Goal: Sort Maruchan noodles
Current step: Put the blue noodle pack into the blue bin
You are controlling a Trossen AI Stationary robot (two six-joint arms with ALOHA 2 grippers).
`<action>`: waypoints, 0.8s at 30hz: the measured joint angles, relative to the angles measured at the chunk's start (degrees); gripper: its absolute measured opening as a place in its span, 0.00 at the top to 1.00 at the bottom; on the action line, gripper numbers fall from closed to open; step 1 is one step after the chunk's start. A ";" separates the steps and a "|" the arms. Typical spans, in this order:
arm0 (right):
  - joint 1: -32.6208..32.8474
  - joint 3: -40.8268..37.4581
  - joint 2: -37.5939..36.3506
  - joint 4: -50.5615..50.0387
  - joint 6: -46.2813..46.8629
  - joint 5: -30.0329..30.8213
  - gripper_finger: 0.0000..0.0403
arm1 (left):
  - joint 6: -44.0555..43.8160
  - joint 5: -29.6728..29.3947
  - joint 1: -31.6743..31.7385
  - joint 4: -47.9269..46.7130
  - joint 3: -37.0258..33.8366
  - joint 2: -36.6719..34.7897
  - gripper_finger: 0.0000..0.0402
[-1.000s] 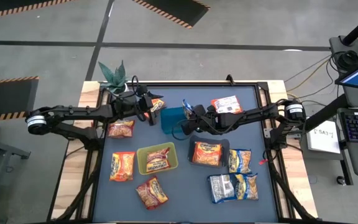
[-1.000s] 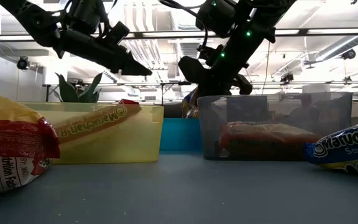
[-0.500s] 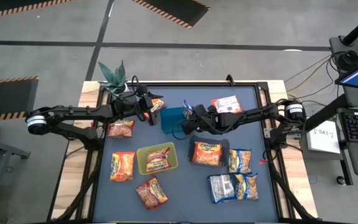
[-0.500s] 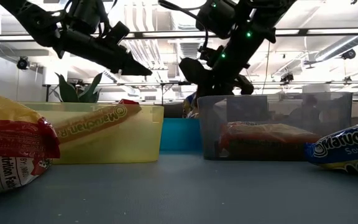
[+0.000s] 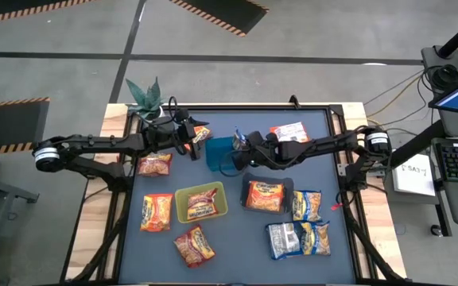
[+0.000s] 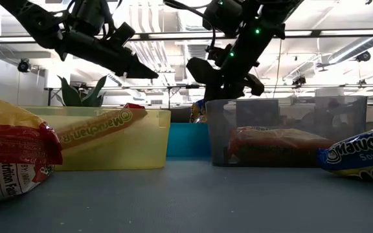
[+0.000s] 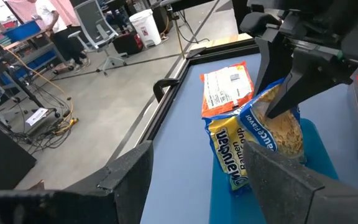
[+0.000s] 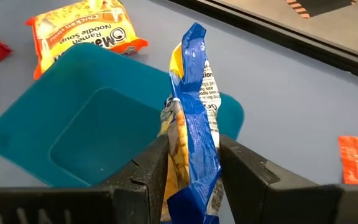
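Right hand (image 8: pixel 188 180) around blue-and-yellow packet (image 8: pixel 191 106), upright on edge over blue tray (image 8: pixel 98 124).

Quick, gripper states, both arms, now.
Left gripper: open, empty.
Right gripper: fingers on either side of a blue-and-yellow noodle packet over the blue tray.

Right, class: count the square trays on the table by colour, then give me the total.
Blue tray: 1
Yellow-green tray: 1
Black tray: 1
Total: 3
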 joint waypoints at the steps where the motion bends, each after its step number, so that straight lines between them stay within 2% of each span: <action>1: -0.01 0.29 0.00 -0.62 0.00 0.00 0.69 | 0.00 0.01 -0.02 -0.01 0.00 0.00 0.42; 19: 0.01 1.37 -0.71 -2.70 -1.32 -0.02 0.69 | 0.02 0.00 0.01 -0.02 0.00 0.00 0.42; 24: 0.01 4.10 -0.79 -6.67 -1.51 -0.04 0.69 | 0.01 0.02 -0.01 -0.04 0.00 0.00 0.42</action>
